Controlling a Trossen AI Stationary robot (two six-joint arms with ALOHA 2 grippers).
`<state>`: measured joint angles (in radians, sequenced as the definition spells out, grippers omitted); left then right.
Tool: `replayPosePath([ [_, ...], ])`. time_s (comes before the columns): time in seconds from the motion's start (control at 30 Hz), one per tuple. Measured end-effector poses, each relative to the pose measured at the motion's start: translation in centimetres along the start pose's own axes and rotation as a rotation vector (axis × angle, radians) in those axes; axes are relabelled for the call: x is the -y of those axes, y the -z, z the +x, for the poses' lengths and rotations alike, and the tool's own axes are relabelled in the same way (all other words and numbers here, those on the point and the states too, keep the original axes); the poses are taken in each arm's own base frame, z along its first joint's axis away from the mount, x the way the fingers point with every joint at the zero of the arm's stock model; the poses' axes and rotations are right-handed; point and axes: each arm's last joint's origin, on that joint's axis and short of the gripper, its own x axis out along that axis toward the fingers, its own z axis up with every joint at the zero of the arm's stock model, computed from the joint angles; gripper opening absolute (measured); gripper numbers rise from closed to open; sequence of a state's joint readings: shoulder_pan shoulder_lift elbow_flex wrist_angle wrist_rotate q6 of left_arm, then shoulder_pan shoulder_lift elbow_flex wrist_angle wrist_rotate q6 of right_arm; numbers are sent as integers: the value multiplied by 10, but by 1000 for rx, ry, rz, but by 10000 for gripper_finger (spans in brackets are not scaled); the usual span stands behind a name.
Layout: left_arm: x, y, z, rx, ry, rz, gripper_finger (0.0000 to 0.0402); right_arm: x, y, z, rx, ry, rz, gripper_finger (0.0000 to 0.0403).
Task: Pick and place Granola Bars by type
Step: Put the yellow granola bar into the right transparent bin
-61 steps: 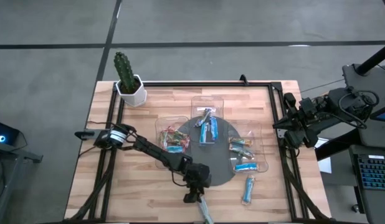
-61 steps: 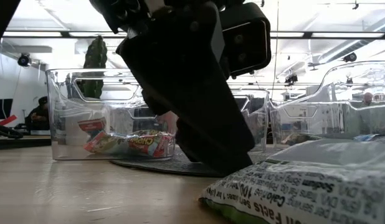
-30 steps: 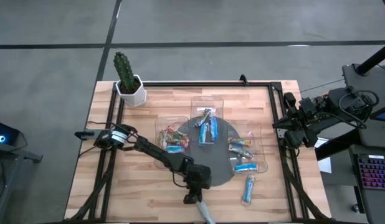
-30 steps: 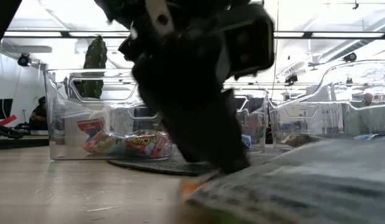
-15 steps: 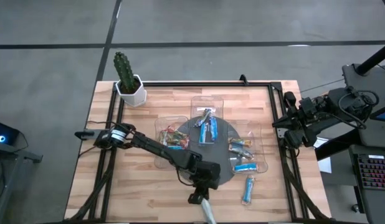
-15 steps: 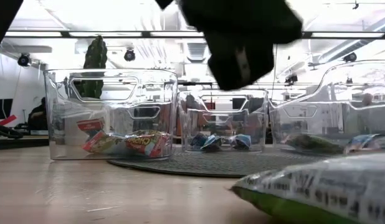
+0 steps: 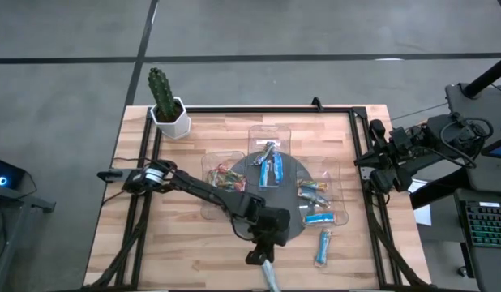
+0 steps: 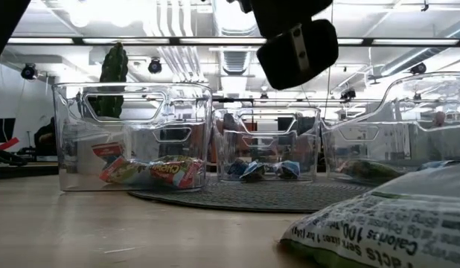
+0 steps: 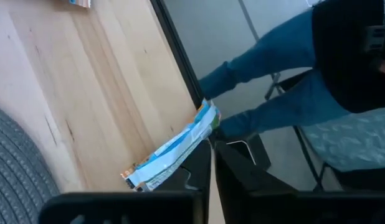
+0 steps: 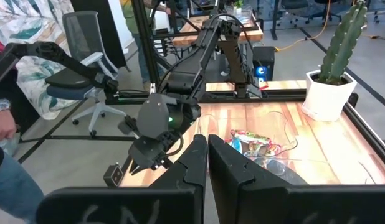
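Left gripper: your left gripper hangs over the table's near edge, past the round grey mat. Its fingers are pinched together on nothing, above one light green-and-white bar on the table, which sticks out beyond the fingertips toward the edge. In the low view that bar fills the near right corner, with printed text showing.

Right gripper: your right gripper waits off the table's right side, jaws pressed together with nothing between them.

Trays: you have three clear plastic trays: a left tray, a far tray and a right tray.

Left tray bars: red-orange wrapped bars lie at the bottom. You can make out about two or three; an exact count cannot be read because they overlap.

Far tray bars: two blue bars show from above, side by side.

Right tray bars: about three blue-teal bars lie inside, close together.

Loose bar: one blue bar lies on bare wood just beside the right tray, toward the near edge.

Cactus: one potted cactus stands at the far left corner.

Person: beyond the near edge, the left wrist view shows a seated person's legs in blue jeans.
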<state>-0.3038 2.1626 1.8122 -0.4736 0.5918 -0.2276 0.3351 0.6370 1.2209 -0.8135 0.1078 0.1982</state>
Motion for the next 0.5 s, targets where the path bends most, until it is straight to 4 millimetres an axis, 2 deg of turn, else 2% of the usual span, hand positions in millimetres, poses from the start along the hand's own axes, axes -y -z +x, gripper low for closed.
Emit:
replayPosePath([
  [0.13,-1,0,0,-4,19,-30,41,0,0,0,0,-1,0,9],
  [0.37,-2,0,0,-2,12,-12,150,0,0,0,-1,-2,0,8],
  [0.5,-2,0,0,3,-18,26,199,0,0,0,0,-2,0,8],
])
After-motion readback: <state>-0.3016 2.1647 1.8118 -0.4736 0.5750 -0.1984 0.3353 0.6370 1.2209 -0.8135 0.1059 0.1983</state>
